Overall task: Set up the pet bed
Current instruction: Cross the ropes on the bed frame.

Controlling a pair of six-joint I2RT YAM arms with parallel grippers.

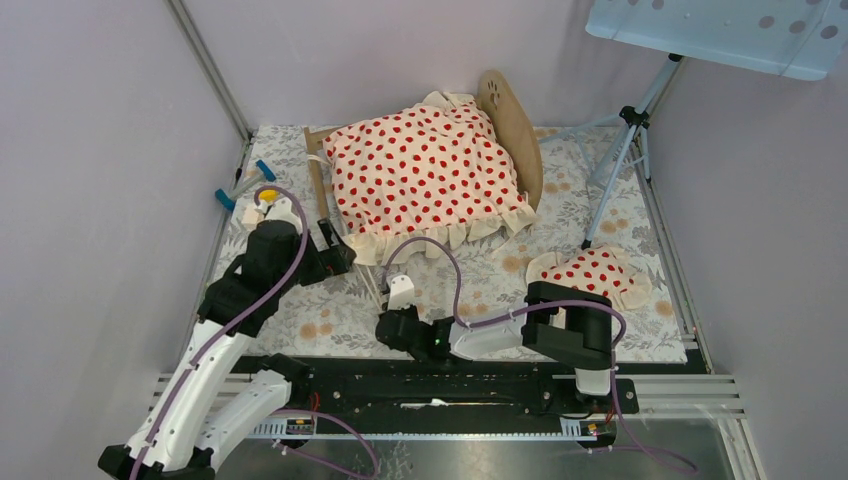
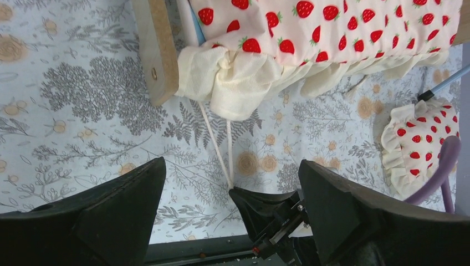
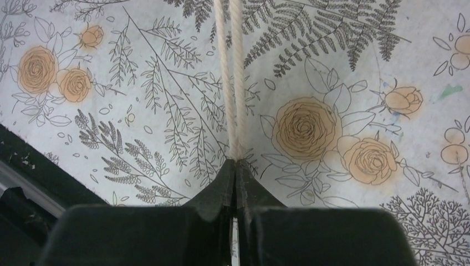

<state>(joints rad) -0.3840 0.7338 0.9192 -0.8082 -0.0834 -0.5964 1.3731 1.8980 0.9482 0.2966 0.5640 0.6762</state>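
The pet bed stands at the back of the mat, its light-wood frame mostly under a cream red-dotted blanket. A white cord runs doubled from the bed's near corner across the mat. My right gripper is shut on the cord's end, low over the mat in front of the bed. My left gripper hangs open above the cord, by the bed's near left corner, and holds nothing. The small dotted pillow lies on the mat at the right.
A floral mat covers the table. A light stand's tripod stands at the back right, beside the bed's end board. Blue-handled tools lie at the left edge. Walls close in on the left, back and right.
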